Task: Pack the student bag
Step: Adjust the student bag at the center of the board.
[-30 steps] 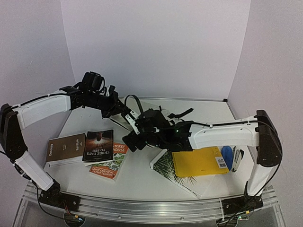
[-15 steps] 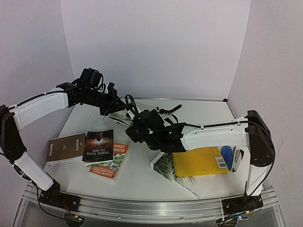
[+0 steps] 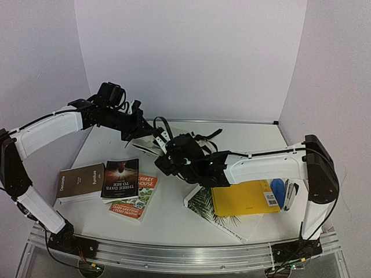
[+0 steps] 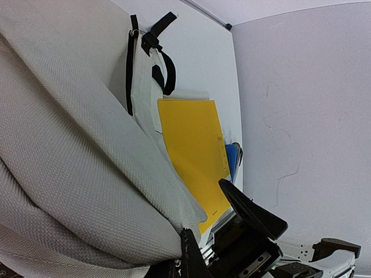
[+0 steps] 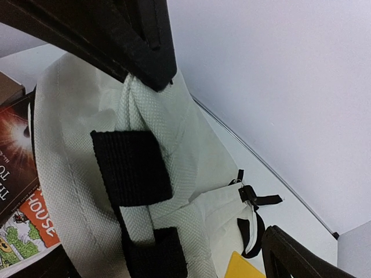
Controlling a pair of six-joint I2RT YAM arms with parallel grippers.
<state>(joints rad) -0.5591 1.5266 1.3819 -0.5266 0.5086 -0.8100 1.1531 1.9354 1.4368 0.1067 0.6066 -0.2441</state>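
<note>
The student bag [image 4: 75,145] is cream canvas with black straps and fills the left wrist view. My left gripper [image 4: 203,207] is shut on a fold of its fabric and holds that part up off the table. In the right wrist view the black left fingers pinch a cream loop at the top of the student bag [image 5: 191,145], above two black strap patches [image 5: 130,168]. My right gripper [image 5: 168,255] stands open just in front of the canvas, with nothing between its fingers. From above, both grippers, left [image 3: 145,134] and right [image 3: 168,162], hide most of the student bag [image 3: 152,149].
A yellow folder [image 3: 243,197] lies on a palm-leaf notebook [image 3: 217,220] at the right, next to a blue stapler [image 3: 278,191]. A brown book [image 3: 81,182], a dark book [image 3: 120,178] and an orange one [image 3: 136,197] lie at the left. Walls close in on three sides.
My right gripper has moved up and back toward the bag, still open. The left gripper has risen slightly with the fabric in it.
</note>
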